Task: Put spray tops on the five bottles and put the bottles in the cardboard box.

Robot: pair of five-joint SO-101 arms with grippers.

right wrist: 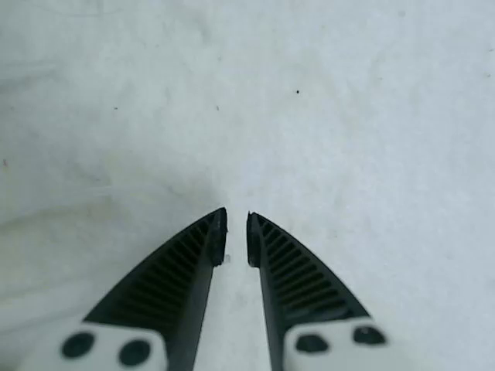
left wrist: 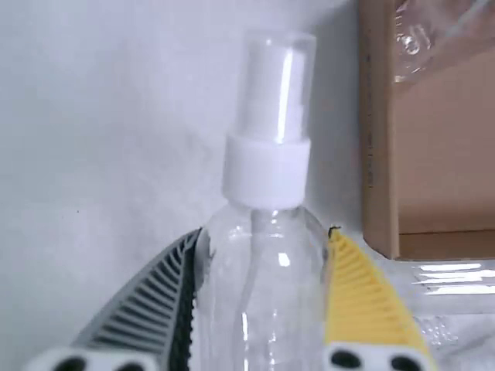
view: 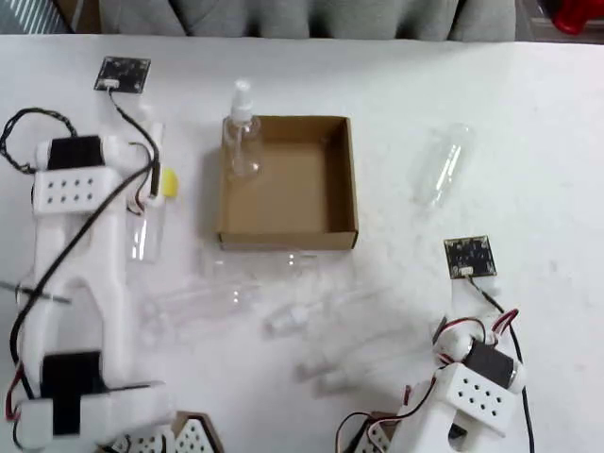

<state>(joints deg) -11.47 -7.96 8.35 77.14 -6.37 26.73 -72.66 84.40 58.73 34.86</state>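
My left gripper (left wrist: pixel 264 236) is shut on a clear bottle (left wrist: pixel 259 309) that carries a white spray top (left wrist: pixel 267 154), a grey finger on one side and a yellow finger (view: pixel 170 182) on the other. This bottle (view: pixel 146 231) is just left of the cardboard box (view: pixel 351 179). Another capped bottle (view: pixel 242 132) is in the box's far left corner. A bare bottle (view: pixel 444 165) lies right of the box. Several clear bottles and spray tops (view: pixel 302 316) lie in front of the box. My right gripper (right wrist: pixel 237 236) is shut over bare table with nothing in it.
The left arm (view: pixel 71 283) stretches along the table's left side, with a cable and a small black board (view: pixel 123 74) beyond it. The right arm (view: pixel 472 387) is at the front right with its own board (view: pixel 469 255). The box's near corner (left wrist: pixel 387 239) is close beside the held bottle.
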